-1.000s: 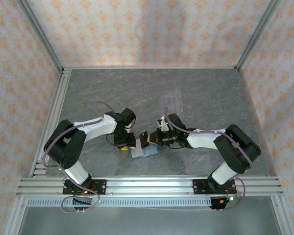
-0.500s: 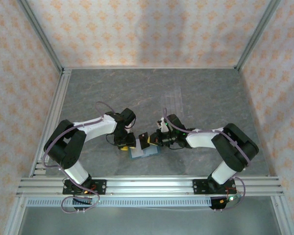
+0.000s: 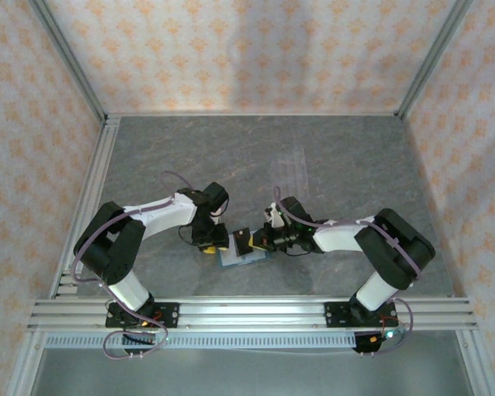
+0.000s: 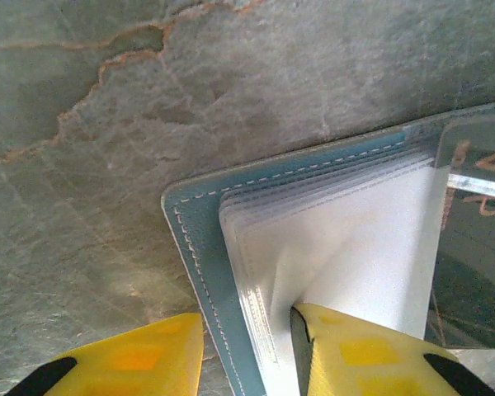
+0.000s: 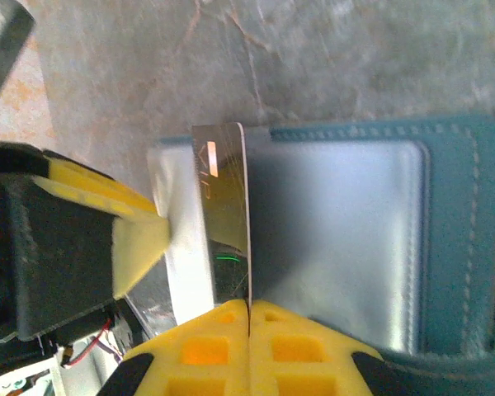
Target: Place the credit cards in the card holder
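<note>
My right jaws point(image 5: 248, 318), shut on a greyish credit card point(image 5: 228, 216), hide its lower edge; its lettering is partly legible (blurred). My left jaws point(image 4: 247, 351) stand part open astride the edge of the open teal card holder point(image 4: 200, 264), low centre on the counter point(image 3: 355, 165). Since before, my right arm has crept slightly lower.

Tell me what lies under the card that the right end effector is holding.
Under the upright dark card lies the open card holder, its clear sleeves exposed. Whether any cards already sit inside the sleeves cannot be seen.
</note>
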`<state>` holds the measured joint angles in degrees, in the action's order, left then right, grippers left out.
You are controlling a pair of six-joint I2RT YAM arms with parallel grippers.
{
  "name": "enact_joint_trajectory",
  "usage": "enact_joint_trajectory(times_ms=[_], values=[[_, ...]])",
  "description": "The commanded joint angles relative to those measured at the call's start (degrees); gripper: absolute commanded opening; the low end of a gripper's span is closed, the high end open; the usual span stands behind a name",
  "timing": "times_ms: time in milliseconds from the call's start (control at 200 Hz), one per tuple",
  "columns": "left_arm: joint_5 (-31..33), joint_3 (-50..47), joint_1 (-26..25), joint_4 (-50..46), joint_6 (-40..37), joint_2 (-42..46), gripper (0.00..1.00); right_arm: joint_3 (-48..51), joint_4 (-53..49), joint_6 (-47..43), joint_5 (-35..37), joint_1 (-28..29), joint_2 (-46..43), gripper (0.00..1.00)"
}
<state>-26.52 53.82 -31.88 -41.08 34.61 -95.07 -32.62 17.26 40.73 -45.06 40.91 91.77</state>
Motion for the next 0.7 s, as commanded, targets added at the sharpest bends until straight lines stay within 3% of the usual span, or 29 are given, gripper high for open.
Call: enact_joint_trajectory(times_ms=[0, 320, 696], values=[[3.0, -1.2, -0.2, -2.0, 0.2, -1.9, 0.35, 2.3, 0.2, 0.0, -0.3, 0.8, -1.7, 0.0], [2.6, -1.6, -0.2, -1.2, 0.5, -2.1, 0.35, 0.8, -0.2, 0.0, -0.4, 2.0, -0.6, 0.0], [1.9, -2.1, -0.2, -0.6, 1.0, -1.3, 0.35, -3.0, 6.6, 3.8, 0.8, 5.3, 5.4, 0.0]])
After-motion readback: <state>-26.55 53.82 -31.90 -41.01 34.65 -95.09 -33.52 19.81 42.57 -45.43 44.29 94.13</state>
